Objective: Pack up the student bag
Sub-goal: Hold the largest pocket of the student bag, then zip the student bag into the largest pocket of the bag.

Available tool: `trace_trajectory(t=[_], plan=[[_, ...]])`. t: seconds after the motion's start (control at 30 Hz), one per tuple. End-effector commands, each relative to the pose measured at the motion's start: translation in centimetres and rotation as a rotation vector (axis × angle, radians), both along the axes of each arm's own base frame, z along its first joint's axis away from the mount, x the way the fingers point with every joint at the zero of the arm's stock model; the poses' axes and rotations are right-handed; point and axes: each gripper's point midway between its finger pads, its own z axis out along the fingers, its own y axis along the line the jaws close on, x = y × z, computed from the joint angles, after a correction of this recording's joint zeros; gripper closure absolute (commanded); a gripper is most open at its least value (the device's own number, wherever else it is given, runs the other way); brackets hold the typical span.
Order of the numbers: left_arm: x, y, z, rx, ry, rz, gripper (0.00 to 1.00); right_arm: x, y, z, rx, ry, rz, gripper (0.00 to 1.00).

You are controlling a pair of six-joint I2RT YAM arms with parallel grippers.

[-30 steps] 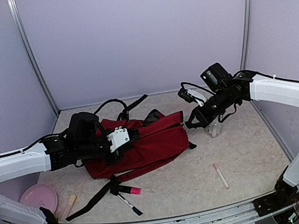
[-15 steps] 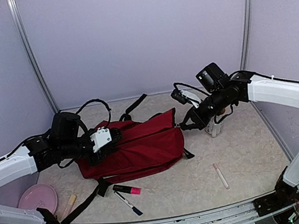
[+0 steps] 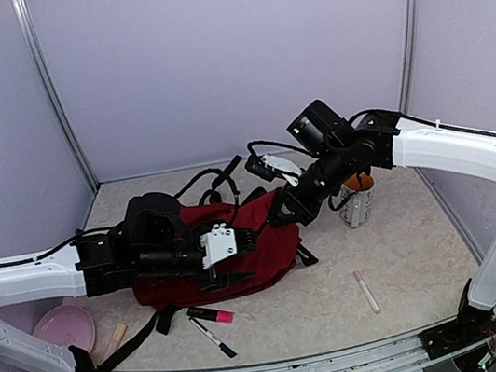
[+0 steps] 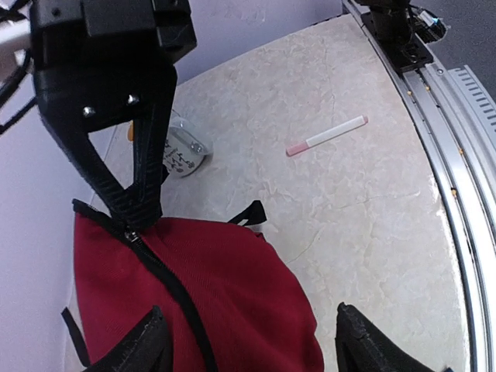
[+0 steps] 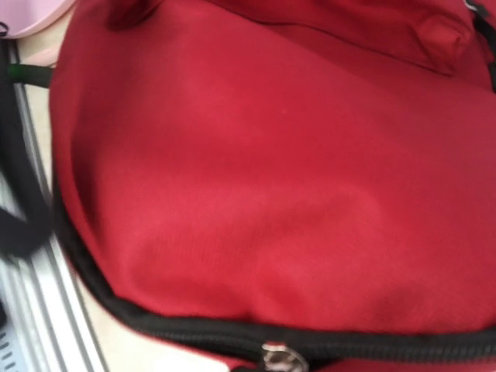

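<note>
The student bag (image 3: 255,232) lies bunched up in the middle of the table, dark red with a black zipper line (image 4: 167,283). My left gripper (image 3: 248,240) hovers over its near side. Its fingers (image 4: 143,345) stand wide apart, and only red fabric (image 4: 256,310) shows between them. My right gripper (image 3: 281,215) is at the bag's right corner. In the left wrist view its black fingertips (image 4: 138,213) meet on the small metal zipper pull (image 4: 133,235). The right wrist view is filled with blurred red fabric, with the zipper pull (image 5: 280,359) at the bottom edge.
A white patterned mug holding something orange stands right of the bag. A pink-and-white pen (image 3: 367,292) lies front right. A pink marker (image 3: 212,316) and a white pen (image 3: 216,339) lie by the black straps (image 3: 145,339). A pink plate (image 3: 63,328) sits front left.
My left gripper has opened and swung back right over the bag. My right gripper has moved left, still shut, drawing the bag's right corner with it, so the bag is more bunched.
</note>
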Motion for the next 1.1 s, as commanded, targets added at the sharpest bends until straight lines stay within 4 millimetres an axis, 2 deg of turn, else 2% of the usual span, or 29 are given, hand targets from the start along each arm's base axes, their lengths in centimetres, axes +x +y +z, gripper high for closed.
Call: trace_trajectory(t=[0.0,0.07,0.1,0.2,0.23,0.33,0.53,0.8,0.87,0.93,1.07], plan=[[2.5,-2.5,-0.6,0.028,-0.018,0.093,0.35,-0.4,0.7,1.8,0.046,-0.012,0.024,1.00],[3.3,-2.8,-1.2,0.050,-0.025,0.122,0.44,-0.6,0.5,1.8,0.044,-0.011,0.027,1.00],[3.6,-2.9,-1.4,0.057,-0.032,0.135,0.52,-0.7,0.4,1.8,0.045,-0.011,0.029,1.00],[3.9,-3.0,-1.6,0.061,-0.045,0.152,0.92,-0.5,-0.3,1.7,0.022,-0.032,0.008,1.00],[3.7,-2.8,-1.6,0.063,-0.047,0.149,1.00,-0.2,-0.8,1.4,0.004,-0.037,-0.006,1.00],[2.9,-1.9,-2.2,0.081,-0.044,0.133,1.00,2.0,-3.4,0.2,-0.050,-0.034,-0.086,1.00],[1.2,1.7,-4.2,0.172,0.000,0.143,1.00,7.0,-9.0,-1.9,-0.124,-0.059,-0.248,1.00],[-2.7,5.6,-2.8,0.192,0.044,0.046,1.00,12.5,-14.4,-3.7,-0.229,-0.094,-0.397,1.00],[-3.0,6.5,-2.2,0.190,0.041,0.052,1.00,13.6,-15.5,-4.2,-0.246,-0.092,-0.423,1.00],[-3.0,7.2,-1.5,0.175,0.029,0.062,1.00,14.1,-15.8,-4.6,-0.255,-0.096,-0.424,1.00],[-2.1,8.2,-0.8,0.152,0.005,0.093,1.00,13.7,-14.9,-4.7,-0.221,-0.074,-0.388,1.00]])
